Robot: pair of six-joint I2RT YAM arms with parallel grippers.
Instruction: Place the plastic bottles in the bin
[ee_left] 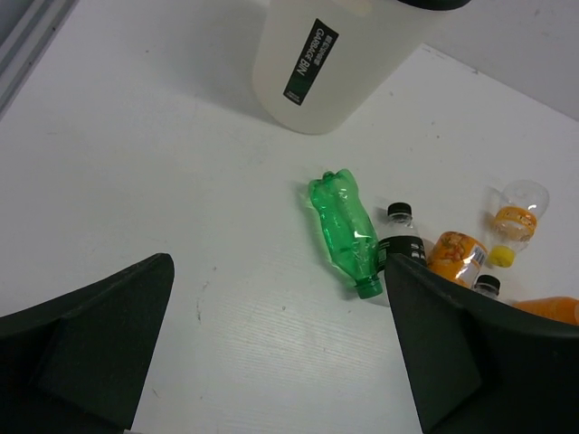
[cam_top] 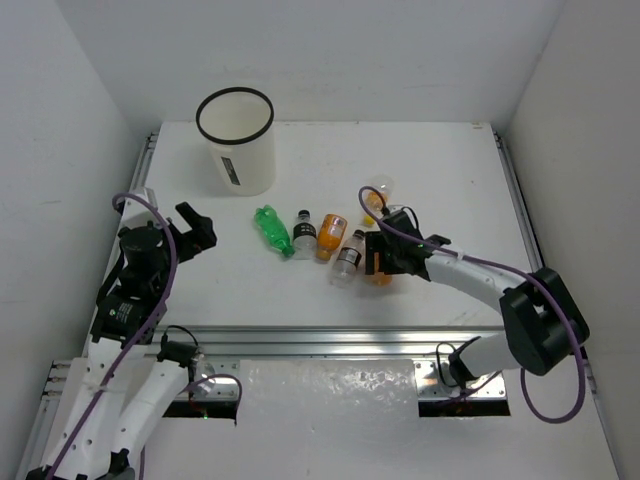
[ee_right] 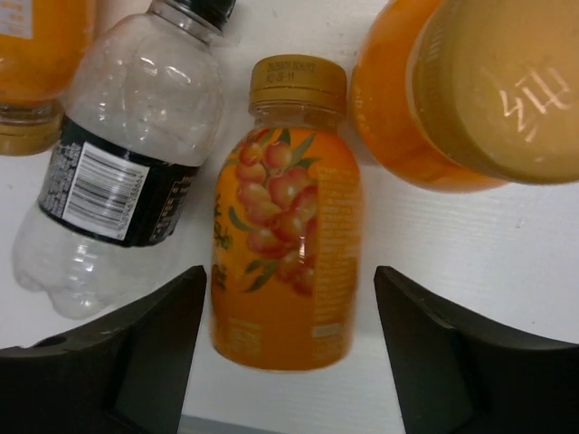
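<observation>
- Fingers [ee_right: 136, 353] of right gripper [ee_right: 289, 282] sit low over the cluster, one on each side of an orange bottle [ee_right: 285, 244]. Jaws partway open, a thin gap on each side, no grip on it.
- That orange bottle lies flat on the table [cam_top: 430, 170], cap [ee_right: 298, 83] pointing away from the wrist, fruit-print label up.
- Just beside it in the right wrist view: clear bottle [ee_right: 127, 172] with a dark barcode label on one side, second orange bottle [ee_right: 452, 90] seen end-on on the other.
- Third orange bottle [ee_right: 36, 54] partly cut off at the upper corner of that view.
- On the other side, left gripper [ee_left: 276, 271] hangs above bare table, jaws spread wide, nothing between them.
- Leftmost of the row: green bottle [cam_top: 272, 229], on its side, near the left gripper's reach but apart from it.
- Back left of table: bin [cam_top: 245, 165], upright, dark label facing the arms, well apart from the bottle cluster.
- Every bottle seen lies on the table, outside the bin.
</observation>
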